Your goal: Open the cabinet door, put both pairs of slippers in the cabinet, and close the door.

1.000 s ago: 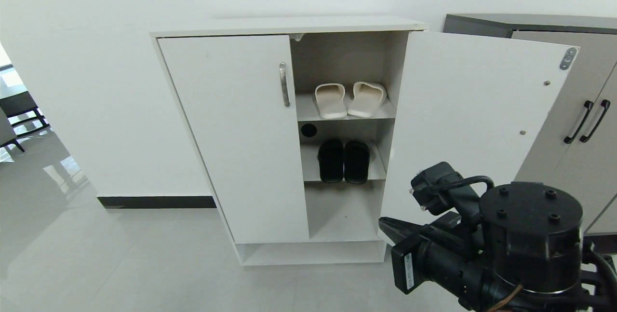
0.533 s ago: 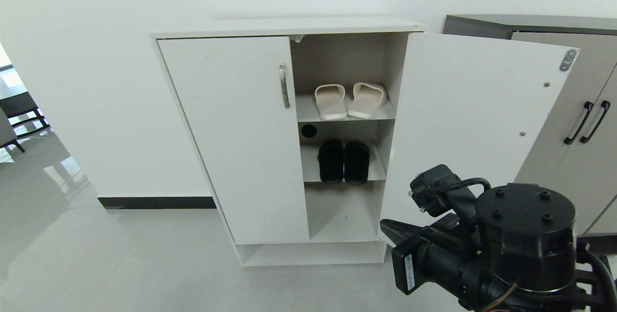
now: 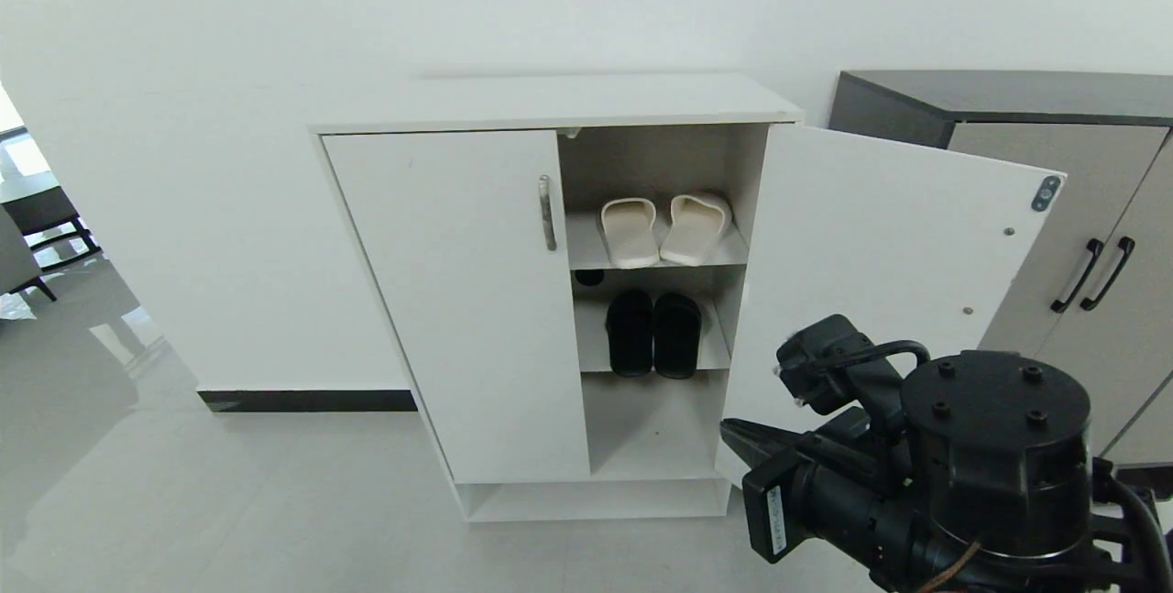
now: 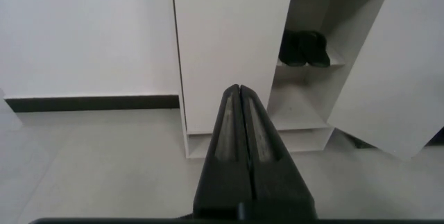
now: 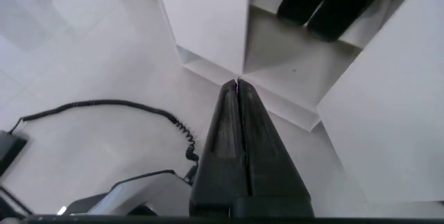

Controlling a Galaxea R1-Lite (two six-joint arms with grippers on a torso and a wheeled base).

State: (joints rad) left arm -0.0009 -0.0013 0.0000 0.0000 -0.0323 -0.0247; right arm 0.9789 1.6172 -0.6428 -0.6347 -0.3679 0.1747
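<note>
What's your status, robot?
Left gripper and right gripper jaws shut, empty. White slippers upper shelf, black slippers below. Right cabinet door open; coiled cable on floor.

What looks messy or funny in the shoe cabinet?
Nothing is spilled or broken. The cream slippers sit on the upper shelf and the black slippers on the shelf below. The only odd bit is the right door, standing wide open while the left door is shut.

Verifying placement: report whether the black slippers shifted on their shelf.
No. Black slide slippers lie as before on the white cabinet's middle shelf; only the camera shifted.
</note>
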